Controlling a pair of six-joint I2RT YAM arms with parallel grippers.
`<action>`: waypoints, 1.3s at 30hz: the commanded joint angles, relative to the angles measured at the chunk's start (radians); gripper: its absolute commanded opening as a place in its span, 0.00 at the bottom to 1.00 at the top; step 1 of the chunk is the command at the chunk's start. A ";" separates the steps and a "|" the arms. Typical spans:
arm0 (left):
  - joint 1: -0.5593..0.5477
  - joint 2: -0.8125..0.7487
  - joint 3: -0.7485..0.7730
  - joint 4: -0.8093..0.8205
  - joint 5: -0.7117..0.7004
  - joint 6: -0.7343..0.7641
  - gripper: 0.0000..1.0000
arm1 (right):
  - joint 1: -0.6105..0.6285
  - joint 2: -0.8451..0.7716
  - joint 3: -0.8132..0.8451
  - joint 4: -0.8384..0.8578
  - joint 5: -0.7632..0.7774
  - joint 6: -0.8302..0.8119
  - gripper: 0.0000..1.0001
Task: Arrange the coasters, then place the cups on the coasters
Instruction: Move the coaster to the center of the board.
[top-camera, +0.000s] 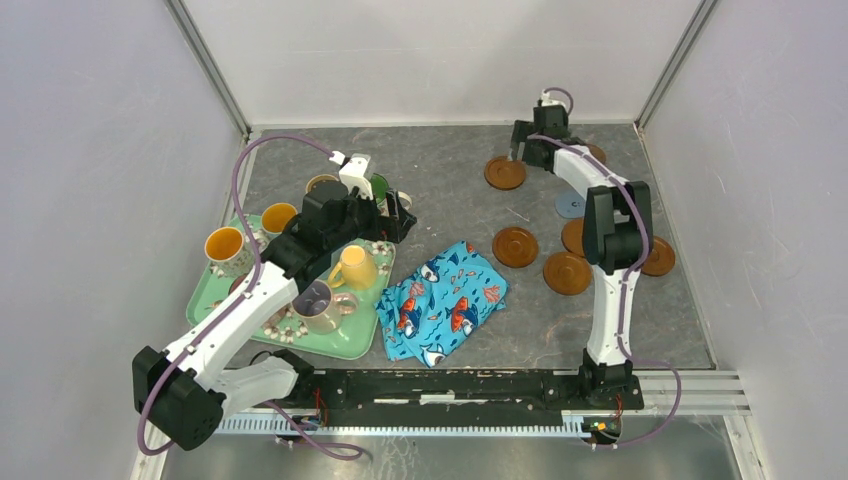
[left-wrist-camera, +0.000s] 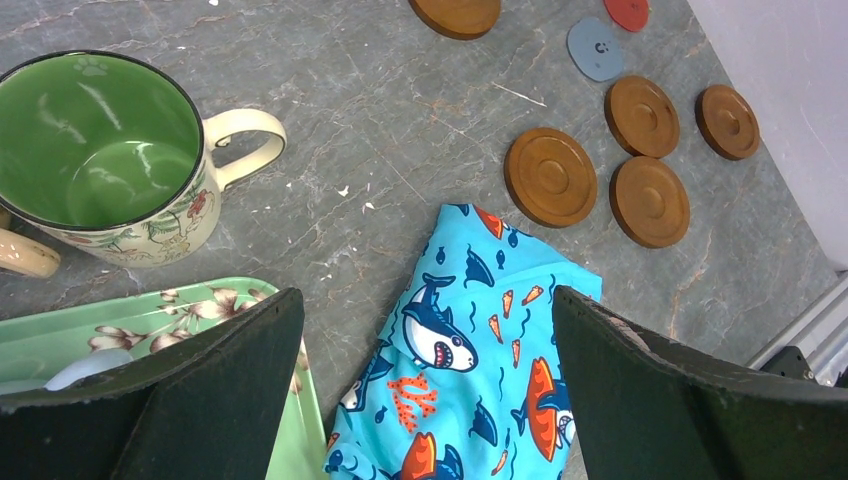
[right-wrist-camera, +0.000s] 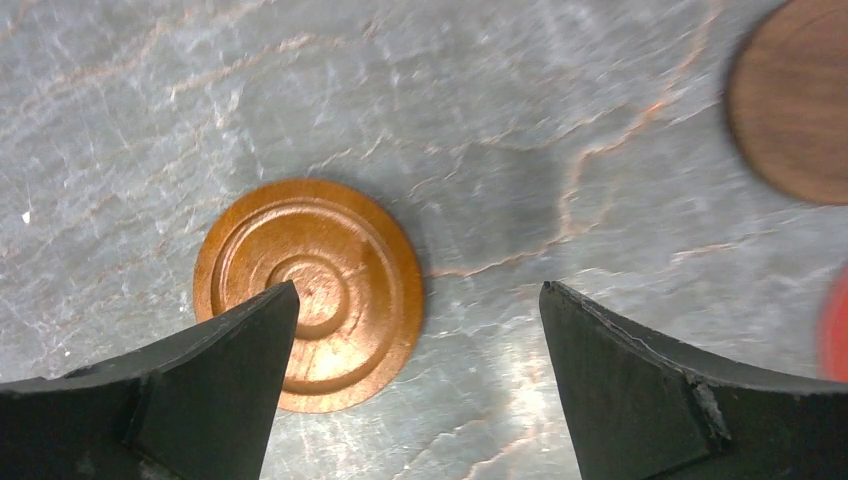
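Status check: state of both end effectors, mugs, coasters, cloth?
Left end effector: open, empty.
Right end effector: open, empty, hovering partly over ringed coaster.
Green-lined mug: upright, empty, on table.
Yellow mug: upside down, on tray.
Brown coasters: flat, bare.
Cloth: crumpled, on table.

Crumpled bright-blue shark-print cloth (top-camera: 445, 300) sprawls on the grey marbled tabletop (top-camera: 450, 180), its left edge seemingly touching the pale-green floral rectangular tray (top-camera: 352, 342).
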 joint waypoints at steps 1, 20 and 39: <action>0.006 -0.002 0.006 0.026 0.023 0.075 1.00 | -0.056 -0.080 0.003 0.022 0.079 -0.069 0.98; 0.005 0.016 0.005 0.027 0.014 0.078 1.00 | -0.226 0.145 0.155 0.148 -0.127 -0.055 0.98; 0.006 0.029 0.005 0.022 0.012 0.083 1.00 | -0.215 0.087 -0.019 0.144 -0.232 -0.007 0.98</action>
